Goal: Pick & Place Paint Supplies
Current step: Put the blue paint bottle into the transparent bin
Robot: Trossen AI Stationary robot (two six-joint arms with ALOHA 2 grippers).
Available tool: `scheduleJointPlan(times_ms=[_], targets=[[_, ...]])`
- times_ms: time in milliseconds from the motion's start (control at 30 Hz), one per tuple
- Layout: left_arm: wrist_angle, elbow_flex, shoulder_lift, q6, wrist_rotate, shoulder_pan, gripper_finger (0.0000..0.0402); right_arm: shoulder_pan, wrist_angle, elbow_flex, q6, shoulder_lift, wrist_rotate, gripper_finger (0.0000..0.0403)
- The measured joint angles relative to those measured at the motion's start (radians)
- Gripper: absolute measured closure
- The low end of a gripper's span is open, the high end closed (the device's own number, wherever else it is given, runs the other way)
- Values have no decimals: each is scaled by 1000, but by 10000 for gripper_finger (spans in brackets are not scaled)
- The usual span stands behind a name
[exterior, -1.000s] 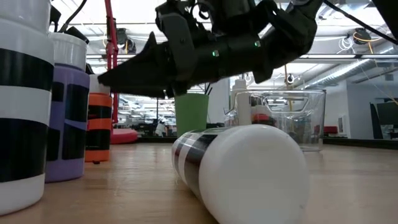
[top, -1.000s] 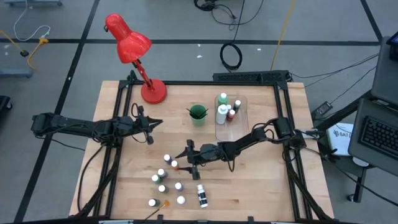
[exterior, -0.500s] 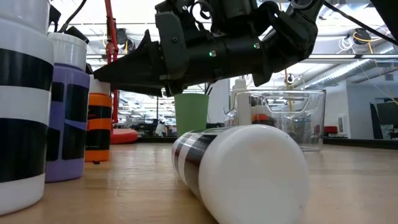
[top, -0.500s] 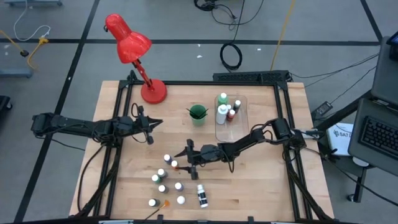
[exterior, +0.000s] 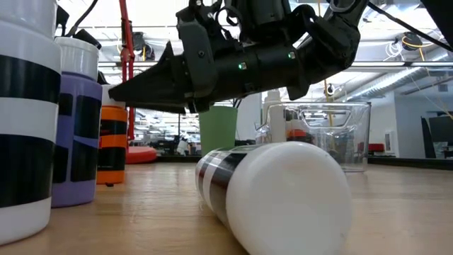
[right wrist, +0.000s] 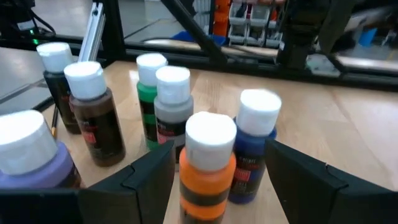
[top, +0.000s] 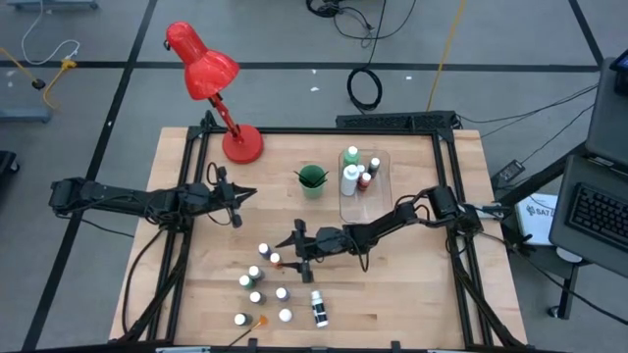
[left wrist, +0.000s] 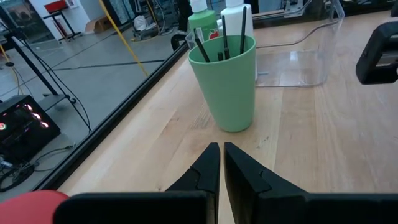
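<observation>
Holding brushes (left wrist: 221, 38): green cup (left wrist: 227, 84) | bin (top: 363, 183): bottles | right hand (right wrist: 214, 180) open | left hand (left wrist: 221, 163) closed

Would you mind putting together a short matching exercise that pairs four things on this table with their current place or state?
Things:
1. green cup
2. orange paint bottle
3. left gripper
4. black-banded bottle

Places or states:
A. lying on its side near the table's front edge
B. shut, empty, pointing at the cup
C. upright between the right gripper's open fingers
D. holding dark-handled brushes

Pairs: 1-D, 2-C, 3-B, 4-A
</observation>
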Motion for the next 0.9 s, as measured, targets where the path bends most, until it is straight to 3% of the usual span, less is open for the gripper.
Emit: scheduleJointPlan(times_ms=[133,300,467,567,667,900], targets=[[0,0,0,0,0,0,376,7,-53,-24,-36,-131,1,163],[-2,0,0,-1,0,0,376,18,-267,-145,-49,-450,56,167],[-1,0,0,-9,0,0,376,71,-355,-407,-59,-814,234,211],[14,0,0,-10,-18,0,376,124,-230,-615,-25,-938,363,258],[16,0,0,-10,-33,0,376,154,-78,-785,-55,-958,438,310],[96,1,0,-31,41,0,376,132,262,-1022,-245,-943,441,395]])
